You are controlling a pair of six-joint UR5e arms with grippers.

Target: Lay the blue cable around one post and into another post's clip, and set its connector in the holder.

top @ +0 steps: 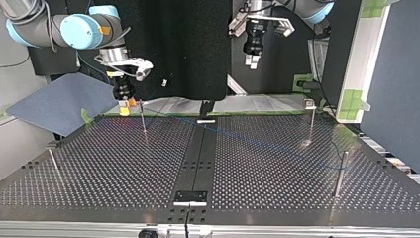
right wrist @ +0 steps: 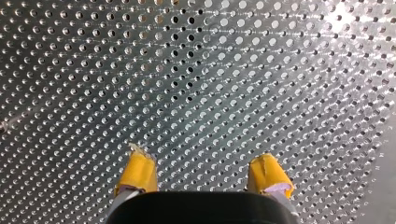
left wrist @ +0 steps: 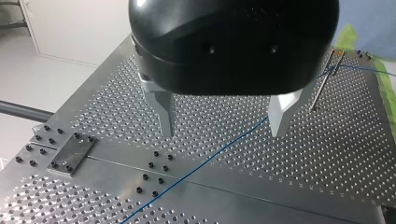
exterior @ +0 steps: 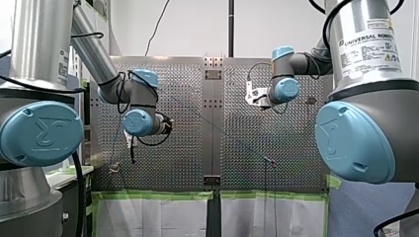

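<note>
Both gaped wide, empty: my left black metal-fingered gripper [left wrist: 222, 116] over the thin blue cable [left wrist: 210, 159], my right yellow-padded gripper [right wrist: 203, 172]; cable ends too faint.

Front and top views on opposite sides of the perforated table [top: 277, 168]; wrist views close above.

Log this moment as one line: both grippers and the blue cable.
left gripper: open, above blue cable, not gripping | right gripper: open, empty, over table | blue cable: across table, up to a post
</note>
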